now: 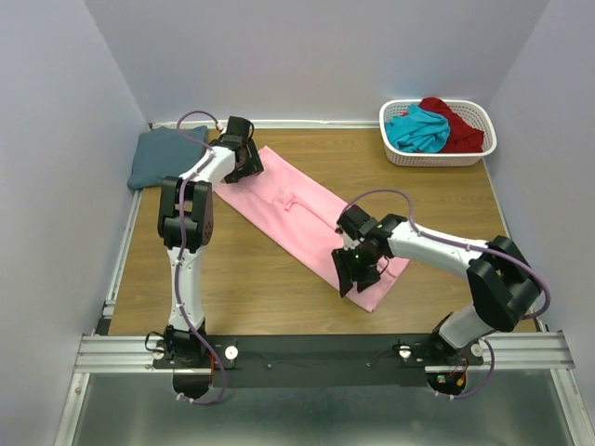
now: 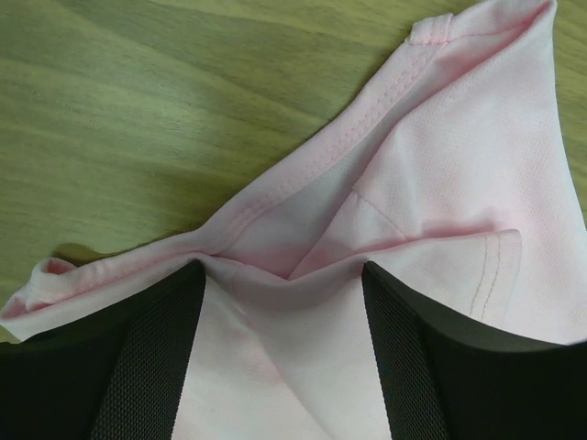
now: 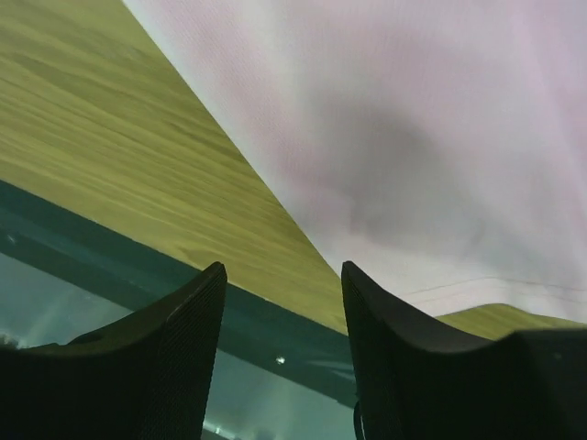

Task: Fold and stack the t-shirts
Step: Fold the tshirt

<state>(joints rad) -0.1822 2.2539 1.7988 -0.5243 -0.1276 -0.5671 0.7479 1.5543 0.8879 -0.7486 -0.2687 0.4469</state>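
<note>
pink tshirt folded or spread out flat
Partly folded: the pink t-shirt lies as a long narrow strip with overlapping layers, not yet folded crosswise.

4 t-shirts: 1 light pink tee [image 1: 288, 200] mid-table, 1 slate blue-grey tee [image 1: 153, 158] far left, and 1 teal tee [image 1: 418, 130] and 1 dark red tee [image 1: 462, 133] far right. 1 white basket [image 1: 437, 158] holds those last 2. 1 wooden table [image 1: 260, 279]. 2 arms: left arm [image 1: 186, 214], right arm [image 1: 446, 246]. 2 grippers: left gripper [image 1: 244, 160], right gripper [image 1: 356, 276].
</note>
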